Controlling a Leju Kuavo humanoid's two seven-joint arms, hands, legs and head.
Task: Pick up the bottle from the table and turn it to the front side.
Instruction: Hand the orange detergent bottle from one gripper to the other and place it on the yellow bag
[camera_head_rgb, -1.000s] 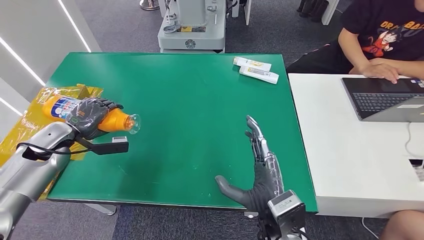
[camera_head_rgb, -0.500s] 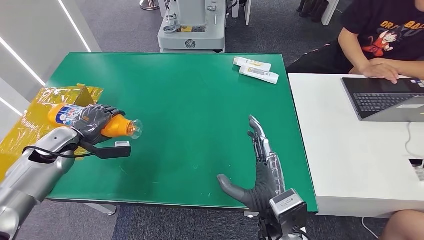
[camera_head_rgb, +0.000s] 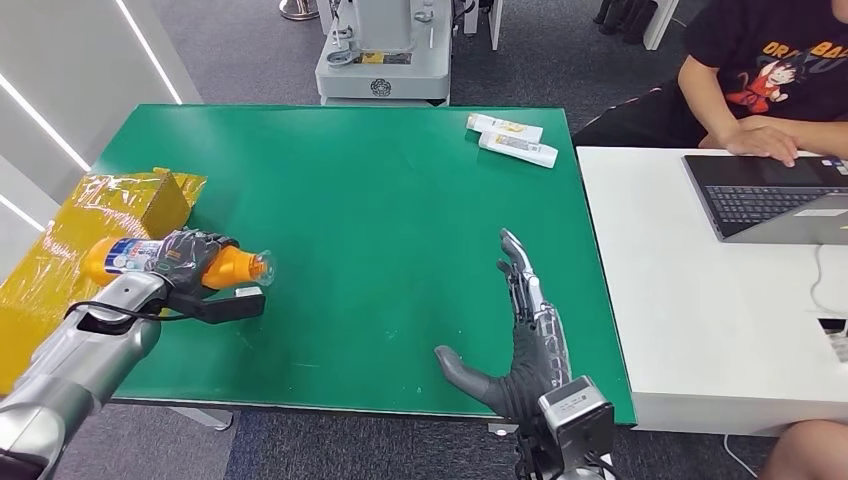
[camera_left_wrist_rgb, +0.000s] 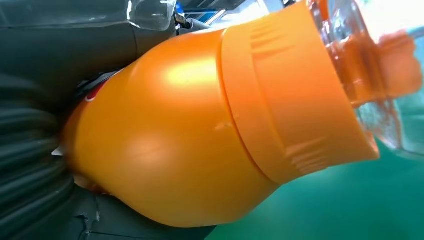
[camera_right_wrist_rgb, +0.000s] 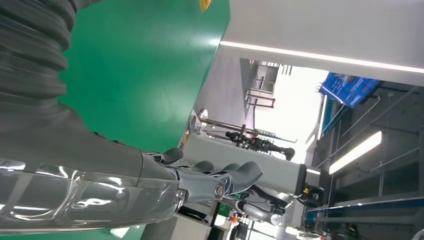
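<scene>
Head view: the left hand (camera_head_rgb: 185, 258) wraps its fingers around the middle of the orange bottle (camera_head_rgb: 228, 268) and holds it lying sideways, over the near left part of the green table (camera_head_rgb: 380, 190). The bottle's clear cap (camera_head_rgb: 262, 266) sticks out of the hand toward the table's middle; its blue-and-white labelled end sticks out the other side, over the yellow wrap (camera_head_rgb: 70, 240) just beyond the hand. The right hand (camera_head_rgb: 520, 340) is well apart from the bottle, near the table's near right edge, flat and wide with fingers stretched forward and thumb out to the side, holding nothing. Two white tubes (camera_head_rgb: 510, 140) lie far ahead of it by the far edge. A person's hand rests by a laptop (camera_head_rgb: 770, 195) on the white desk.

Left wrist view: the bottle's (camera_left_wrist_rgb: 200, 135) orange shoulder sits right against the hand's ribbed cover, with the green table behind.

Right wrist view: the right hand's (camera_right_wrist_rgb: 200, 182) fingers (camera_right_wrist_rgb: 240, 175) reach out straight, gripping nothing, beside the table (camera_right_wrist_rgb: 145, 75)
</scene>
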